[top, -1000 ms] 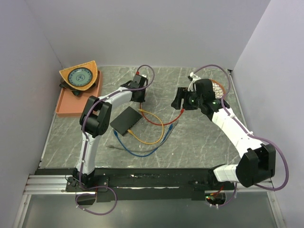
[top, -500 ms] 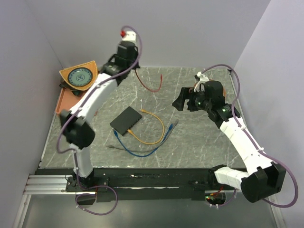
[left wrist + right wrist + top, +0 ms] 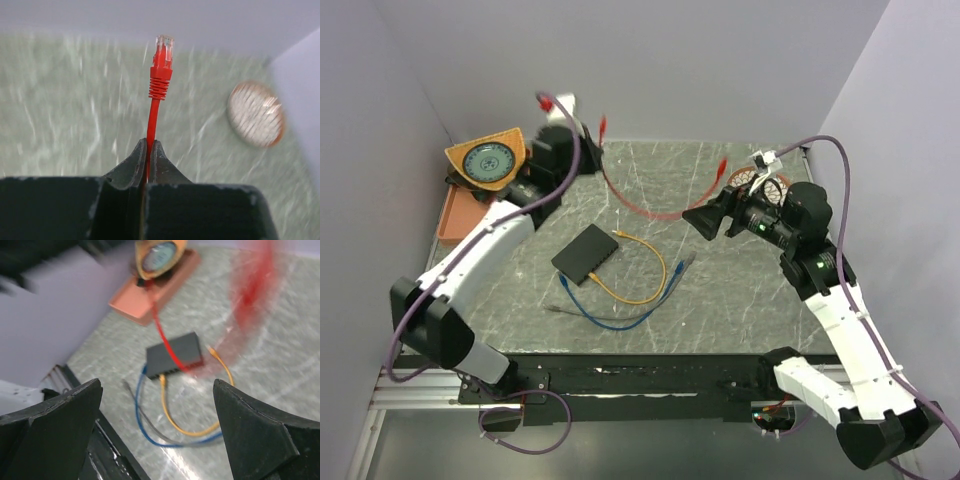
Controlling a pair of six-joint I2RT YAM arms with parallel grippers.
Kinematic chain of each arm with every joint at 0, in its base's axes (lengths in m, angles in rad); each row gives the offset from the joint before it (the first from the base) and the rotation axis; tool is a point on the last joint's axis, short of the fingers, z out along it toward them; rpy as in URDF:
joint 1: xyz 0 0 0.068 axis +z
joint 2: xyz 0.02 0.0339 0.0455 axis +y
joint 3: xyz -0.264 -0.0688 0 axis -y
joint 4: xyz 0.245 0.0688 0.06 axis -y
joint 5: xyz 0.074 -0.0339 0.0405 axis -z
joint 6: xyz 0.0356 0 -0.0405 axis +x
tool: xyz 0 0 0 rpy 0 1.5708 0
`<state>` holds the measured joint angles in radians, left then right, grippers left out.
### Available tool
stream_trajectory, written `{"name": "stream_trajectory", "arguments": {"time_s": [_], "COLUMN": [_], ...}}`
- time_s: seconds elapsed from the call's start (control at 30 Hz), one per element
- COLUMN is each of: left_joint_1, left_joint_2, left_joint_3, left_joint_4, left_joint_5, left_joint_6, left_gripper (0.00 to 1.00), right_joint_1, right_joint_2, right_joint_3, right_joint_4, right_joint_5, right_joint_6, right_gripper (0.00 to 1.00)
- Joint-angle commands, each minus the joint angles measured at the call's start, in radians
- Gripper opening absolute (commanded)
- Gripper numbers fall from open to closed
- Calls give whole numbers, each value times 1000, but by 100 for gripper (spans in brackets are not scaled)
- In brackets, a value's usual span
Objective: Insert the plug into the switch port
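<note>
left gripper pinches the red cable below its plug, far left; switch lies nearer, ports facing near; right gripper spread, empty.

- The left arm rises from its base, bends at an elbow out to the left, and stretches its forearm toward the far end of the scene.
- Its wrist is lifted high, and the left gripper points to the right.
- In the left wrist view, the left gripper has its fingers pressed together, pinching a red cable between the tips.
- The right arm climbs from an elbow at the near right, and its wrist turns inward to the left.
- The right gripper aims left and slightly downward.
- In the right wrist view, its fingers are spread wide apart, gripping nothing.
</note>
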<state>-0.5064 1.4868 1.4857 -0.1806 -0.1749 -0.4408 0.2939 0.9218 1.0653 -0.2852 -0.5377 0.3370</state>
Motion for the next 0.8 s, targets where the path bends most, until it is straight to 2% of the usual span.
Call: {"name": "stream_trajectory", "arguments": {"time_s": [0.0,0.13,0.23,0.57,0.7,0.77], "left_joint_1": [-11,-26,-43,-130,-153,-161], "left_joint_2": [17,12,-9,-92,-121,-129], "left_joint_3": [-186,-342,-410,-521,-525,-527], "left_joint_4": [88,165,213,302,306,305], "left_joint_5": [66,115,135,135,135,130], "left_joint_6": [-151,-222,-249,-312,-309,-308], "left_gripper": [1,1,1,1,1,1], "right_joint_1": [-6,-4,-4,71,86,90], "right_joint_2": [14,66,129,400,515,557], "right_joint_3": [-65,-123,-134,-94,-58,-54], "right_joint_4": [213,331,348,500,550,615], "right_joint_5": [-149,-185,-171,-163,-162,-188], "right_joint_6": [100,163,204,342,391,430], "right_gripper": [99,99,99,99,93,86]}}
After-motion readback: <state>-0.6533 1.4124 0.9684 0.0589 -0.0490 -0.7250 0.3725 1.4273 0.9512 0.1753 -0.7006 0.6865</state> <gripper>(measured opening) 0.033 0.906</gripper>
